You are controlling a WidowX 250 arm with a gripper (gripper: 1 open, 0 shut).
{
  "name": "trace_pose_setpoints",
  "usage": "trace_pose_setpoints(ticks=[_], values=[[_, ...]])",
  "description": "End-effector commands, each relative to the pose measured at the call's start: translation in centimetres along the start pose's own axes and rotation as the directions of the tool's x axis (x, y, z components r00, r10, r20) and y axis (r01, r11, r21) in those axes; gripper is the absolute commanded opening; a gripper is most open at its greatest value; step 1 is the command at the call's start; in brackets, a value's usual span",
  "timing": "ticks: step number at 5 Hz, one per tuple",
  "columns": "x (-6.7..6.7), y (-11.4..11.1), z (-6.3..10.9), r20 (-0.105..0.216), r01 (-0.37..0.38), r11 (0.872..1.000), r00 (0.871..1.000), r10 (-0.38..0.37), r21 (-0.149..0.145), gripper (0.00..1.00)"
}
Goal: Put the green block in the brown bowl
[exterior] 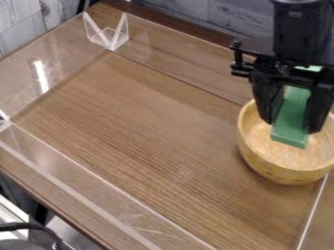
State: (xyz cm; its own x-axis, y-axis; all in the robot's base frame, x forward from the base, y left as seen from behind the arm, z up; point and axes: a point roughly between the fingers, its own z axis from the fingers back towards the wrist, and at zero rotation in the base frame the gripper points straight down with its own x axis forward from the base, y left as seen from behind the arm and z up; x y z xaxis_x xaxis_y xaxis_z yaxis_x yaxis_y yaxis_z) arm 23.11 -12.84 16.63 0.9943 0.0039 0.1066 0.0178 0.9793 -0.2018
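Bright green against pale wood, the green block (292,115) is hanging at about three o'clock in the view, clasped in the black gripper (290,103) and showing over the inside of the brown bowl (284,174). The claw is grasping the block, its fingers closing on either side while the bar is pointing down and leaning slightly, its lower end towards seven o'clock. The bowl is sitting on the wooden tabletop (144,127), its open front arc from four round to eight o'clock showing plainly, while the gripper is hiding much of the far arc near twelve. The step in hand, as it seems, is lowering and letting go. How high the block is hanging cannot be told from this single view, so the arm should be descending slowly and straight, keeping the block's lower end over the bowl's floor and the black fingers off the thick rim, particularly at ten and two o'clock. If the fingers are fouling that rim, the bowl could be tipping or sliding, so a small shift towards the bowl's six o'clock may be giving more room. Once the block is close to the wood, the fingers should be parting gently and evenly, then rising straight before swinging away.
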Motion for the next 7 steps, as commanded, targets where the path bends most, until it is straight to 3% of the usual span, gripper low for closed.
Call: trace_pose_setpoints(ticks=[1, 3, 7], values=[[0.03, -0.49, 0.93, 0.067, 0.019, 1.0, 0.998, -0.018, -0.011, 0.0], [-0.24, -0.48, 0.38, 0.114, 0.023, 1.0, 0.993, -0.023, 0.002, 0.0], [-0.67, -0.28, 1.17, 0.195, 0.029, 0.999, 0.98, -0.033, 0.021, 0.0]])
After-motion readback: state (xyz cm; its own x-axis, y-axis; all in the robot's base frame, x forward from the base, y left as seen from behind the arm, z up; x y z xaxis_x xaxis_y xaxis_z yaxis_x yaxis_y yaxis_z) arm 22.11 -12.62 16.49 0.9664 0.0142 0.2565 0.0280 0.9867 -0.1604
